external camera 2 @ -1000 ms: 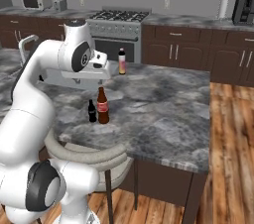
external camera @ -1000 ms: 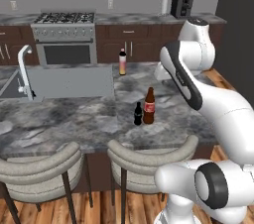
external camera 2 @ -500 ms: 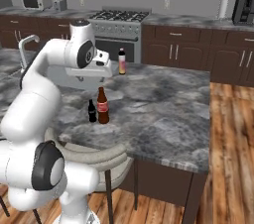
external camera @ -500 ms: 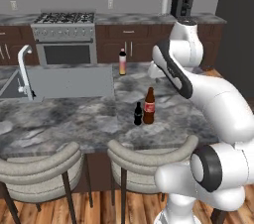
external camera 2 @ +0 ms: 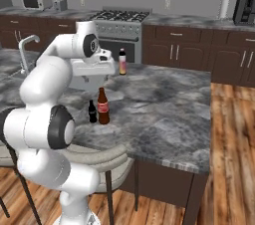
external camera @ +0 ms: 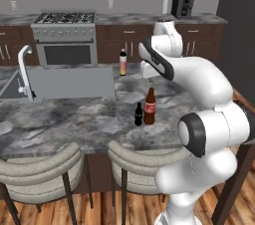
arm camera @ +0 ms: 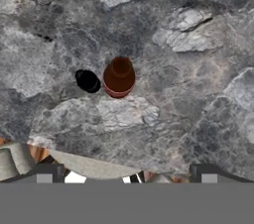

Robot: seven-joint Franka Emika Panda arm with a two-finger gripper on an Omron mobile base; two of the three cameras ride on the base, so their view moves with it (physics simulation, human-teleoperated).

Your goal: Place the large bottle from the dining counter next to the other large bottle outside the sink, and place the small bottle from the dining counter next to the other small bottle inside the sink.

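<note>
Claw open and empty, high above marbled desk, brown large bottle upright on desk just beside small dark bottle, pale bottle beyond, near sink

No lettering can be read, not even on the large bottle's red label.

Cola bottle and small dark bottle stand upright, almost touching — on the marbled counter.
</note>
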